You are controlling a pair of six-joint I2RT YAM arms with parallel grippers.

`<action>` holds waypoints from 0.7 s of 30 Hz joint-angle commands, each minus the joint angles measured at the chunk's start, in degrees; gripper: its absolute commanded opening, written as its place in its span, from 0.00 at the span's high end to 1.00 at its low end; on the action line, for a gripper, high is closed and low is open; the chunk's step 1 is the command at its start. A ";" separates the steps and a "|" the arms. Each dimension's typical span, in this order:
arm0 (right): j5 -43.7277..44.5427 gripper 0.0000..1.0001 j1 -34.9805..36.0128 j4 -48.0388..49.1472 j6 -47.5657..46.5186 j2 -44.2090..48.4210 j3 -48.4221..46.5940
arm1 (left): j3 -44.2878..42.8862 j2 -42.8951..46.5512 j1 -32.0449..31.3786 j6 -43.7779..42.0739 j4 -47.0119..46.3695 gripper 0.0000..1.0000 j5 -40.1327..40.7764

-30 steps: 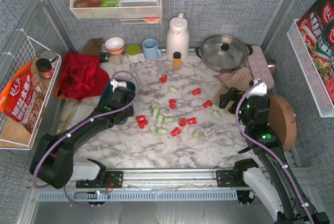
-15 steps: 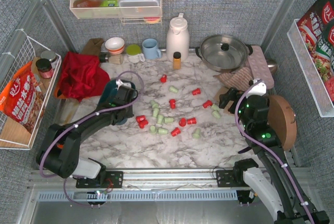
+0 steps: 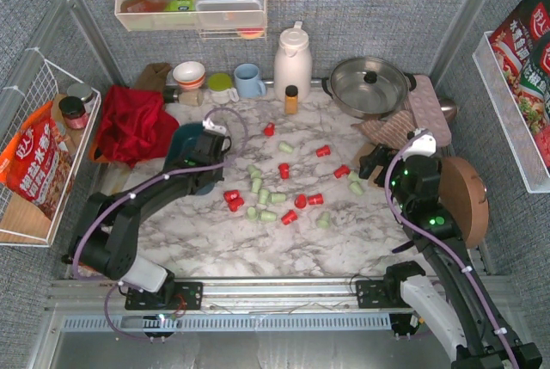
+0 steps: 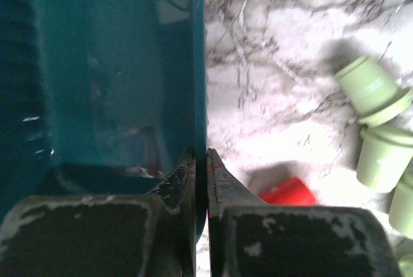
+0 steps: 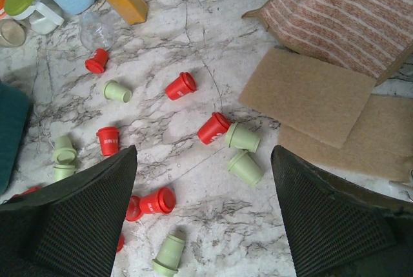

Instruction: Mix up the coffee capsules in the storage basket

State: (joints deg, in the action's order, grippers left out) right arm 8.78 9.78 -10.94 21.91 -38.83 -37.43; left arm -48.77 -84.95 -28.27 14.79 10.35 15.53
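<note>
Red and mint green coffee capsules (image 3: 284,188) lie scattered on the marble table, none in the basket. The dark teal storage basket (image 3: 182,147) sits at the left, partly hidden under my left arm. My left gripper (image 3: 209,162) is shut on the basket's right wall (image 4: 199,96), one finger inside and one outside. A red capsule (image 4: 289,191) and green capsules (image 4: 374,90) lie just right of it. My right gripper (image 3: 375,162) is open and empty above the table at the right; below it lie a red capsule (image 5: 213,127) and green capsules (image 5: 244,138).
At the back stand a white thermos (image 3: 292,61), a small amber bottle (image 3: 291,99), a blue mug (image 3: 249,81), a bowl (image 3: 189,74) and a steel pan (image 3: 369,85). A red cloth (image 3: 131,124) lies left of the basket. Tan pads (image 5: 306,96) and a striped cloth (image 5: 348,12) lie right.
My left gripper has moved right and farther back and has just closed on the basket's wall. The right arm has barely moved.
</note>
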 commanded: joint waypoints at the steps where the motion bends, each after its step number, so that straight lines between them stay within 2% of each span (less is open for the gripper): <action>1: -0.23 0.11 0.06 1.32 0.06 -0.45 -0.27 | -5.21 -3.70 -0.09 -5.18 -2.76 0.95 0.28; 6: -0.25 0.11 0.11 1.45 0.06 -0.72 -0.19 | -12.55 -10.22 -0.40 -8.27 -2.90 0.96 1.05; 10: -0.19 0.11 0.06 1.53 0.06 -0.90 -0.10 | -20.53 -17.70 -0.38 -7.42 1.46 0.96 5.29; 18: 0.19 0.10 0.06 2.30 0.36 -2.00 0.30 | -30.31 -26.28 -0.12 2.71 7.45 0.92 8.09; 21: 0.11 0.10 0.06 3.10 0.86 -3.76 0.71 | -30.19 -26.46 -0.12 5.45 7.47 0.84 9.42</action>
State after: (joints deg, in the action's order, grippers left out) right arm 8.78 9.80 -10.44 21.98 -41.12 -37.28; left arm -78.52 -111.13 -28.40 14.79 15.97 22.11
